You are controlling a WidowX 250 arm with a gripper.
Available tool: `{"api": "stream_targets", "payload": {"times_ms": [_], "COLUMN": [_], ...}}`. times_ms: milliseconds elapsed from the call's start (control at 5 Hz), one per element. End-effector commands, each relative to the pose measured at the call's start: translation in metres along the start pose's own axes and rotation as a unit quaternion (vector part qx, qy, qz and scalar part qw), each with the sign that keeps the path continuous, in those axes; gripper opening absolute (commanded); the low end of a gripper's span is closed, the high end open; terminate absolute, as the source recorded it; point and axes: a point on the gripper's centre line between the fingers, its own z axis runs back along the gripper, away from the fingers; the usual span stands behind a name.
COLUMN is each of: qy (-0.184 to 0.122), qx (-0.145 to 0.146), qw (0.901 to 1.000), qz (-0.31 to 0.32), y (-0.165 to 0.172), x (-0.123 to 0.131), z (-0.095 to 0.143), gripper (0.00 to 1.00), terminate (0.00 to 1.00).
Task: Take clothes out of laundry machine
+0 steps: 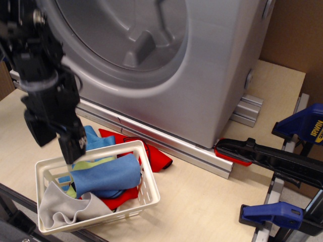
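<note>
The medium blue cloth lies on top of the pile in the white slatted basket. A strip of the yellow-green cloth shows just behind it. The grey laundry machine fills the back, its round drum hollow with a raised paddle rib facing me. My gripper hangs above the basket's back left corner, open and empty, clear of the cloths.
A grey cloth and a red cloth also lie in the basket. Another red cloth and a paler sky-blue cloth lie on the table behind it. Blue and black clamps stand at the right.
</note>
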Motion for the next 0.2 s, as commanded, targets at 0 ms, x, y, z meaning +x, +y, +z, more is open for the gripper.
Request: {"api": "stream_targets", "payload": {"times_ms": [0], "qy": [-0.010], "qx": [0.006], "qw": [0.9999], "qz": [0.003], "y": [0.0021], "x": [0.0029], "z": [0.0169], "gripper": [1.00], "terminate": [1.00]}}
